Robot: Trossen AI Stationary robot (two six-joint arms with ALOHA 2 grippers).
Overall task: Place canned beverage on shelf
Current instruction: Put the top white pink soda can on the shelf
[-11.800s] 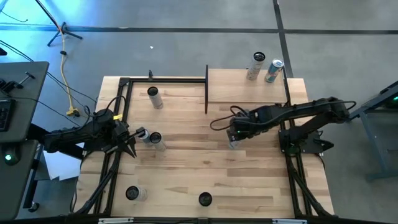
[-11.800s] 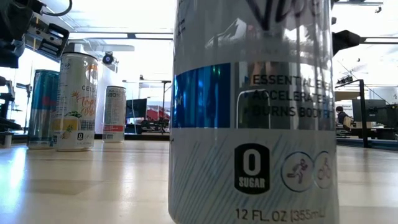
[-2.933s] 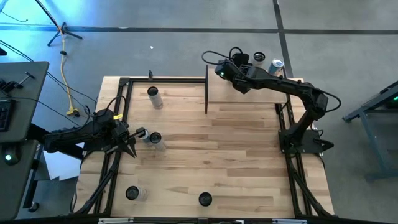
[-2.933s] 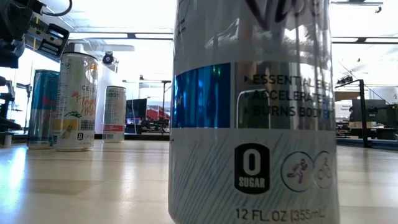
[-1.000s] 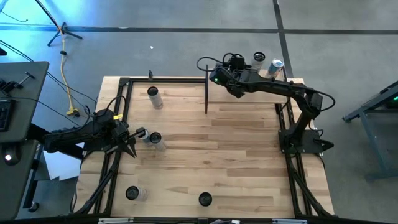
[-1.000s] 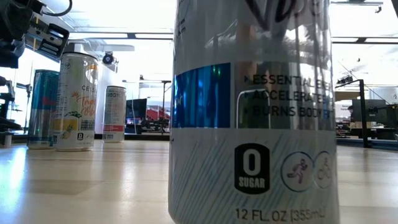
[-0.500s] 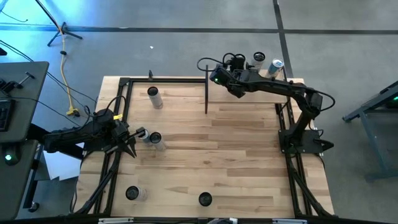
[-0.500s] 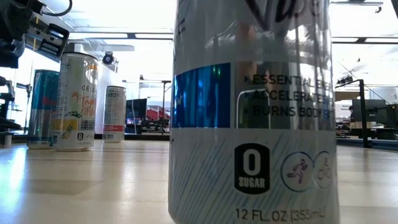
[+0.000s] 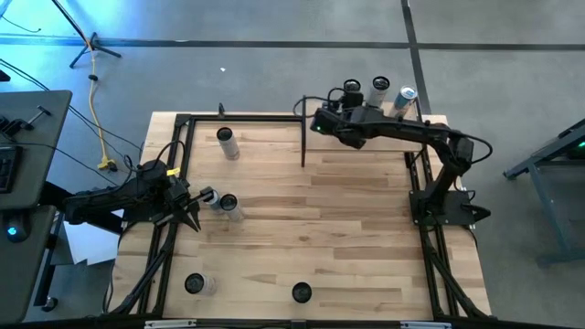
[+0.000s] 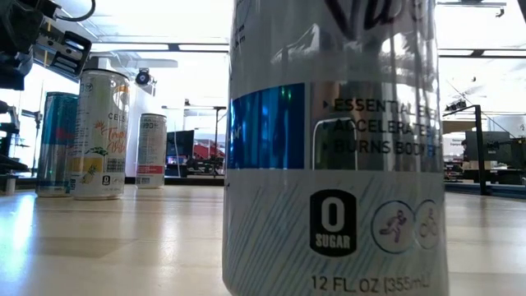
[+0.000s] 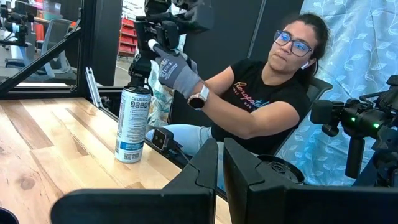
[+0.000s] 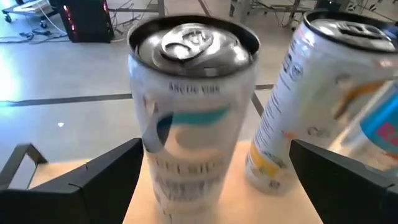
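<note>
The shelf (image 9: 384, 137) is a small light-wood board at the table's far right. Three canned beverages stand upright on its far edge: one with a teal-and-white label (image 9: 352, 89) (image 12: 193, 106), a white one (image 9: 379, 87) (image 12: 292, 106) and a blue one (image 9: 407, 94). My right gripper (image 9: 347, 100) (image 12: 214, 165) is open. Its fingers (image 12: 102, 180) stand on either side of the teal-and-white can without touching it. At the table's left edge, my left gripper (image 9: 187, 206) (image 11: 221, 165) is shut on nothing, beside two cans (image 9: 219, 201).
More cans stand on the tabletop at the far left (image 9: 225, 137), near left (image 9: 195, 283) and near middle (image 9: 302, 292) (image 10: 333, 148). A black post (image 9: 303, 128) rises at the shelf's left end. A person sits beyond the table, a gloved hand (image 11: 177, 71) above a can (image 11: 134, 124).
My right gripper has opened and let go of the teal-and-white can, which now stands upright on the shelf's far edge. The gripper has moved well toward the table's far edge.
</note>
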